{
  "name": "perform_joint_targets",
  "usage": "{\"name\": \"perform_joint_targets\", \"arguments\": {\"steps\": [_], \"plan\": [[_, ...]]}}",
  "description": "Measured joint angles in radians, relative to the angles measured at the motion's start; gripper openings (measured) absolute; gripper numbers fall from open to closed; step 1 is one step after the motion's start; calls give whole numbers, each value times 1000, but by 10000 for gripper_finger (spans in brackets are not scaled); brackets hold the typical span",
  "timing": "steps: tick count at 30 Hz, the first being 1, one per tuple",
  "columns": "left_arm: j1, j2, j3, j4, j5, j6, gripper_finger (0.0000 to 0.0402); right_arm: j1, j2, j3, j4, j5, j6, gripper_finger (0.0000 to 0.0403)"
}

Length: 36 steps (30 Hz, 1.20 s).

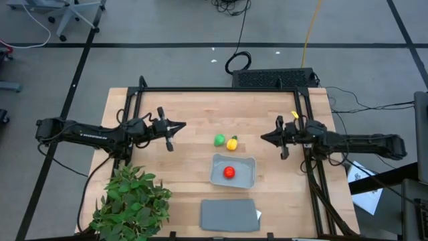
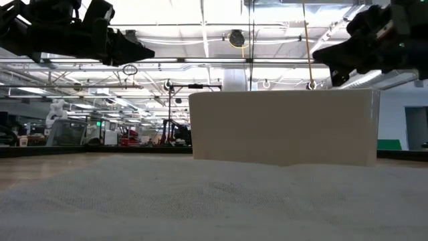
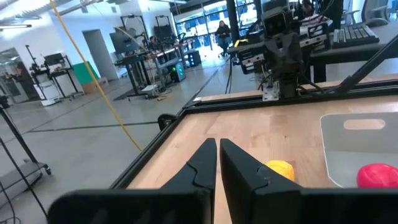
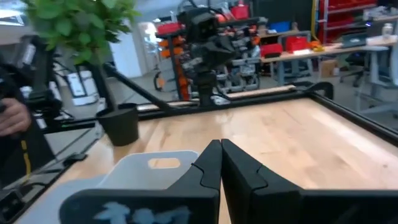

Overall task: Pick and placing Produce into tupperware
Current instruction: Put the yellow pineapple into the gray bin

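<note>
Hiding green produce (image 1: 219,140), left wrist view.

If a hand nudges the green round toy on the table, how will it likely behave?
The green round toy looks ball-shaped, so it probably rolls. It sits just beside the yellow toy, which would likely get bumped. It appears small, plastic and smooth, so probably light and somewhat slippery.

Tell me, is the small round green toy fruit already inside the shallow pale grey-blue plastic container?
No, the small round green toy fruit lies on the wooden table, outside the shallow pale grey-blue plastic container.
</note>
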Motion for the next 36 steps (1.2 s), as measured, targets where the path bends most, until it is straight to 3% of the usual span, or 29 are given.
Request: {"name": "perform_joint_targets", "arguments": {"steps": [9,22,27,33,36], "plan": [[0,0,0,0,0,-2,26,-68,217,192,-108,-18,-51,0],[0,0,0,-12,0,-20,26,-148,550,589,-344,-294,-118,0],[0,0,0,-34,0,-24,26,-176,661,657,-342,-346,-145,0],[0,0,0,-40,0,-43,26,-228,728,663,-176,-386,-103,0],[0,0,0,-46,5,-47,26,-256,760,697,-227,-422,-103,0]]}}
